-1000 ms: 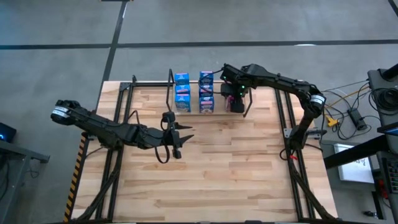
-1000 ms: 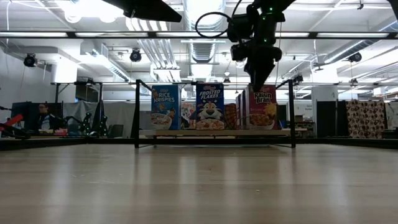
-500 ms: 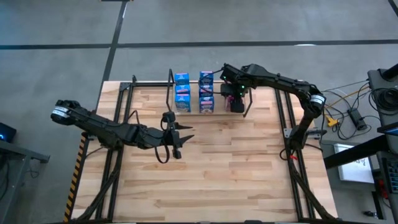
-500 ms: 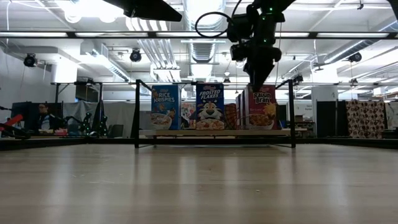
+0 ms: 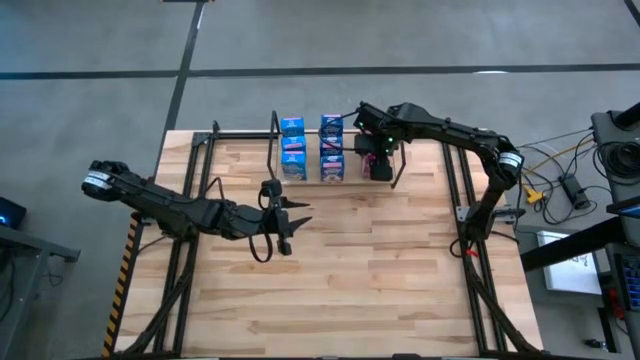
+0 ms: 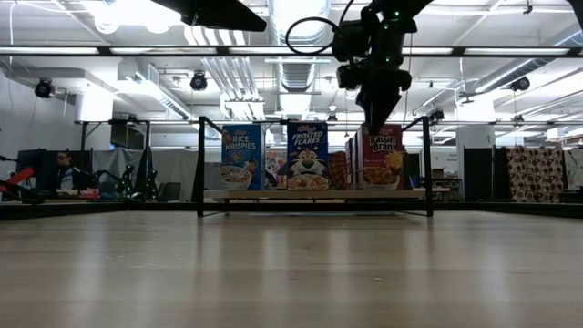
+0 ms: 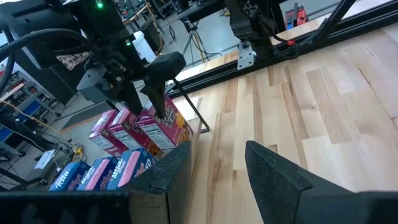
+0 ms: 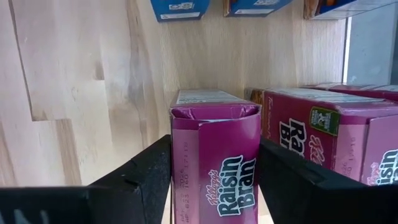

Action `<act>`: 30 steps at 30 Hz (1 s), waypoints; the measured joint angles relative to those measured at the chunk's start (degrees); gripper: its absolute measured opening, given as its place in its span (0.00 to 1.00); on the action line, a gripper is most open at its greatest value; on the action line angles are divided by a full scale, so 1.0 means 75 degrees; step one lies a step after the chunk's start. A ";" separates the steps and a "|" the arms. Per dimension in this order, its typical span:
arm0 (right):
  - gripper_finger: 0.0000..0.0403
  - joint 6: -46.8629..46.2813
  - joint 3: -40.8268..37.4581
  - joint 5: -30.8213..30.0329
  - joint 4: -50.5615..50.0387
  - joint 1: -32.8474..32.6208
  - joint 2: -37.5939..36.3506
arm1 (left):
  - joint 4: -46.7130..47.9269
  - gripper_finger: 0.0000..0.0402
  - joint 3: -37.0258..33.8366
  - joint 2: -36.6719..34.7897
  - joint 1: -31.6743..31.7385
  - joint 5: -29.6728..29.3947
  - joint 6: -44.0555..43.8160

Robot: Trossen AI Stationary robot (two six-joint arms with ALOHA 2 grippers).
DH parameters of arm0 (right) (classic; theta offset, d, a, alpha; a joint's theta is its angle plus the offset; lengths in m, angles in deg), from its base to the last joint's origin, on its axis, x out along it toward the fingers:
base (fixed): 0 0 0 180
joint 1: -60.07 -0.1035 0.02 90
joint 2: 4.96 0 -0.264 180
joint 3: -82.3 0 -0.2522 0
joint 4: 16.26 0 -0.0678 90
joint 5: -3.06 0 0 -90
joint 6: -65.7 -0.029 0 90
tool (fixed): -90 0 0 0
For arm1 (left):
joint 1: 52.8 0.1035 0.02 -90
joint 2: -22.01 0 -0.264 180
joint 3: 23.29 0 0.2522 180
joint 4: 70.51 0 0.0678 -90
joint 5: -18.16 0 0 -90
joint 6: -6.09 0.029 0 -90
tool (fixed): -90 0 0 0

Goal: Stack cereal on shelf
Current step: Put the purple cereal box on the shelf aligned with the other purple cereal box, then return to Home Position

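Note:
The shelf (image 5: 275, 140), thin black posts with a pale tier (image 6: 314, 194), stands at the table's far middle. On it are two rows of blue cereal boxes (image 5: 292, 148) (image 5: 332, 148) and pink ones at the right end. My right gripper (image 5: 378, 160) is there, above the shelf, part open around a pink Raisin Bran box (image 8: 214, 162). Another pink box (image 8: 323, 130) is close beside it. My left gripper (image 5: 303, 217) hangs open over the middle of the table, nothing between its fingers (image 7: 168, 180). My right gripper straddles the pink box at its two opposite sides (image 8: 177, 155), near its upper end, one finger (image 8: 146, 180) at each. The fingers come steeply from above. The box (image 6: 384, 157) stands upright below them, its lower edge level with the shelf's tier; whether it rests there I cannot tell.
A larger black tube frame (image 5: 460, 200) edges the table left and right. The near half of the wooden table top (image 5: 340, 290) holds no objects. Beyond the right edge lie cables and equipment (image 5: 570, 190).

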 joint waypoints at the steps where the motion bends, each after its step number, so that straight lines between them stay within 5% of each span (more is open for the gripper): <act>1: 0.51 -0.0007 0.0000 -0.0003 0.0031 0.0000 0.0000 | 0.0000 0.34 -0.0001 0.0000 0.0000 -0.0001 0.0000; 14: 0.65 -0.0296 0.0611 0.0034 -0.0727 -0.0063 -0.0018 | 0.0676 0.34 -0.0001 -0.0129 -0.0028 -0.0060 -0.0118; 19: 0.63 -0.1000 0.0900 0.0806 -0.0819 -0.0257 -0.0383 | 0.1318 0.34 -0.0098 -0.0653 -0.0158 -0.0059 -0.0492; 30: 0.57 -0.1273 -0.1849 0.0874 0.3165 -0.1911 -0.2979 | 0.0668 0.34 -0.1713 -0.2935 -0.0242 -0.0054 -0.0549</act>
